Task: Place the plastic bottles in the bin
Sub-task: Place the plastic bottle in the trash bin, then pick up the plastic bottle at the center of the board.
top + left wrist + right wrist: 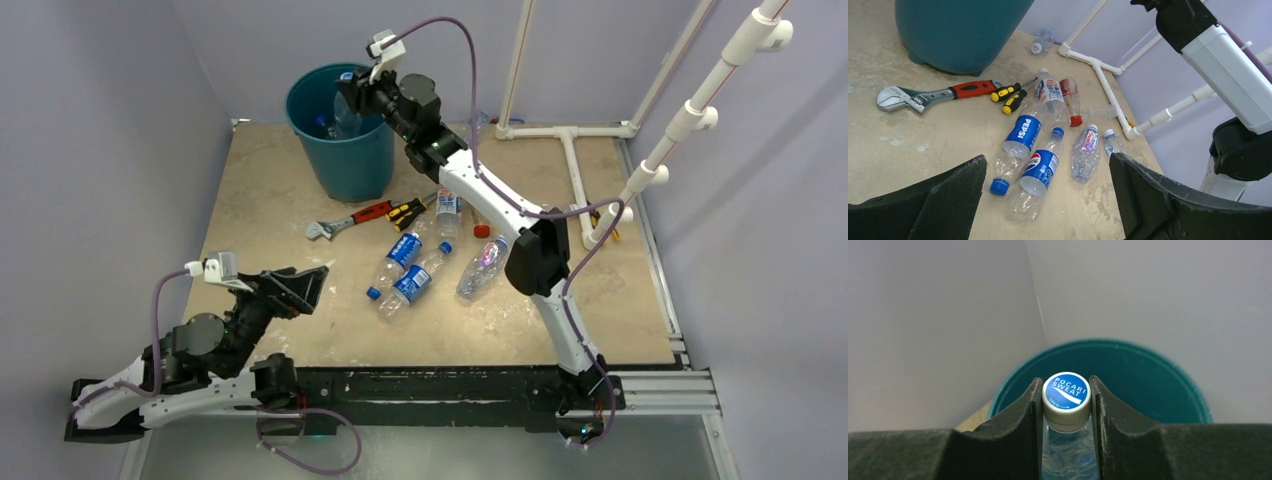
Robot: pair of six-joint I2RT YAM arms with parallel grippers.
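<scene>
We find the right gripper (1065, 382) clamped on a clear blue-capped plastic bottle (1066, 395), upright over the mouth of the round teal plastic bin (1148, 375). The left gripper (318, 288) gapes empty, well apart from the bin; other bottles (1023, 135) lie near its base
</scene>
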